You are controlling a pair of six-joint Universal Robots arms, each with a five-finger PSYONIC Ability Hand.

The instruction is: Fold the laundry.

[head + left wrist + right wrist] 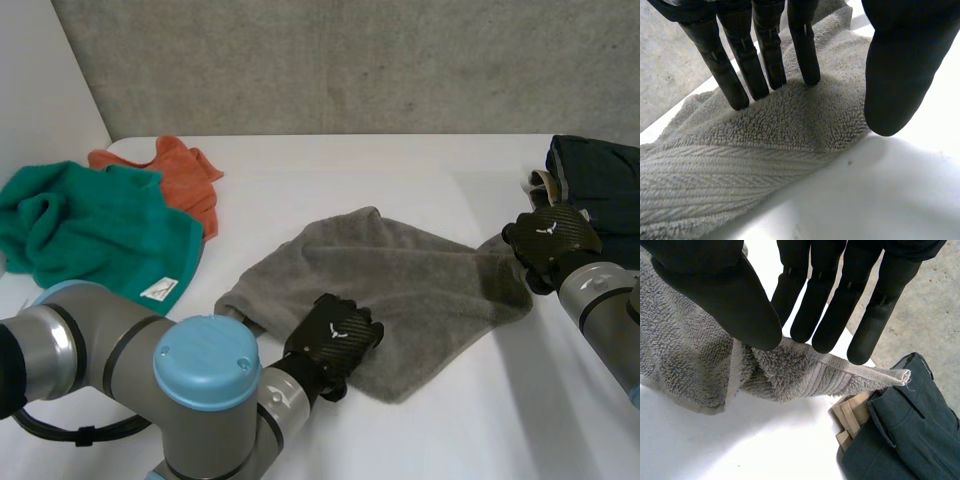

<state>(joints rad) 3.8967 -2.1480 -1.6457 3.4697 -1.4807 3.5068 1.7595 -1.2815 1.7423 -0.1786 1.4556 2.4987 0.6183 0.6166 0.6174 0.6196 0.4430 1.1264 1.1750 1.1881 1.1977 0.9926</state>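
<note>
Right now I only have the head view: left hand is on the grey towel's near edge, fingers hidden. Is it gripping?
Observer: No. In the left wrist view the left hand has straight fingers resting on the grey towel, with the thumb beside its edge over the table, not closing on it.
Operator: Right hand?
Observer: In the right wrist view the right hand pinches the towel's banded hem between thumb and straight fingers.
Operator: Has it got the corner?
Observer: Just short of it. The corner tip pokes out past the fingertips, toward the dark garment.
</note>
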